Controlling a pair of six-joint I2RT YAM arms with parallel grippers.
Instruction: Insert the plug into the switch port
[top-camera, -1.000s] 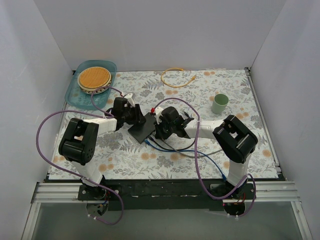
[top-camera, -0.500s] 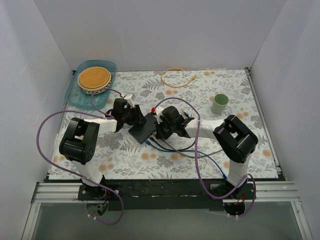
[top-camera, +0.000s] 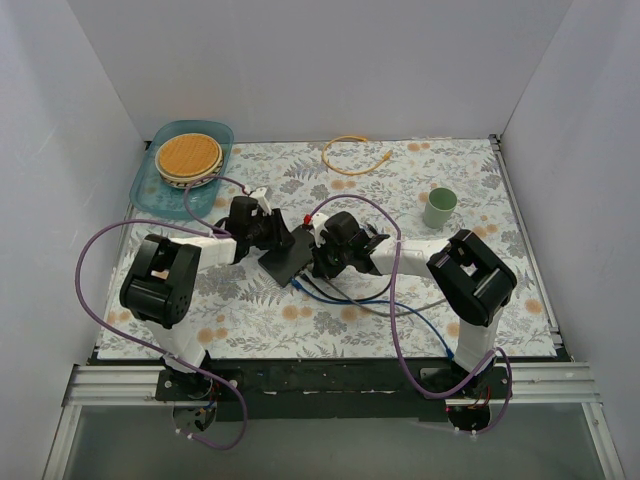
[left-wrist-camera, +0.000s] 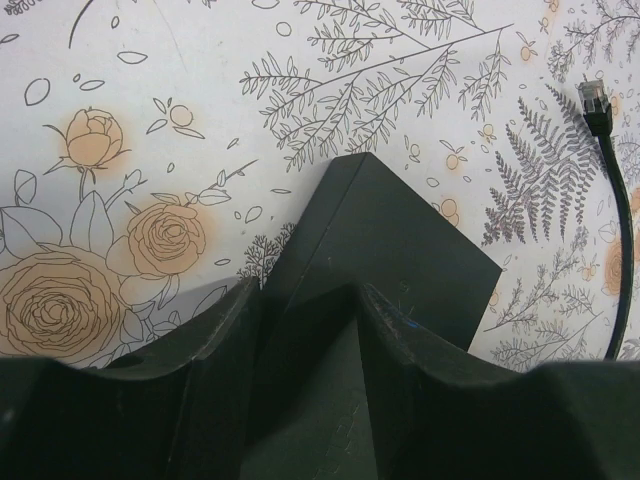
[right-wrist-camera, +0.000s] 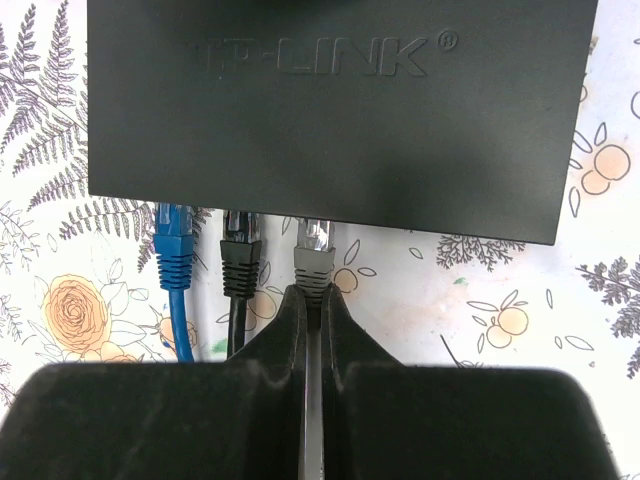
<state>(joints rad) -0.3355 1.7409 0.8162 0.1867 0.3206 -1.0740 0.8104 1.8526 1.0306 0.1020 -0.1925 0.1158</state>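
Note:
The switch (top-camera: 283, 256) is a flat matte black box, seen across the top of the right wrist view (right-wrist-camera: 340, 110) and between the fingers in the left wrist view (left-wrist-camera: 400, 240). My left gripper (left-wrist-camera: 305, 300) (top-camera: 268, 232) is shut on its far side and holds it tilted. A grey plug (right-wrist-camera: 313, 258) with a clear tip points at the switch's socket edge, its tip touching that edge. My right gripper (right-wrist-camera: 312, 298) (top-camera: 320, 262) is shut on the plug's ribbed boot. A blue plug (right-wrist-camera: 175, 245) and a black plug (right-wrist-camera: 241, 255) sit in sockets to its left.
A loose black cable end (left-wrist-camera: 597, 100) lies on the floral cloth right of the switch. A green cup (top-camera: 439, 208) stands at the right, a yellow cable loop (top-camera: 350, 155) at the back, and a teal tray (top-camera: 222, 135) with a round woven disc at the back left. Blue and grey cables (top-camera: 350, 295) trail toward the near edge.
The left gripper and the switch have edged slightly to the right and back. Both grips are unchanged.

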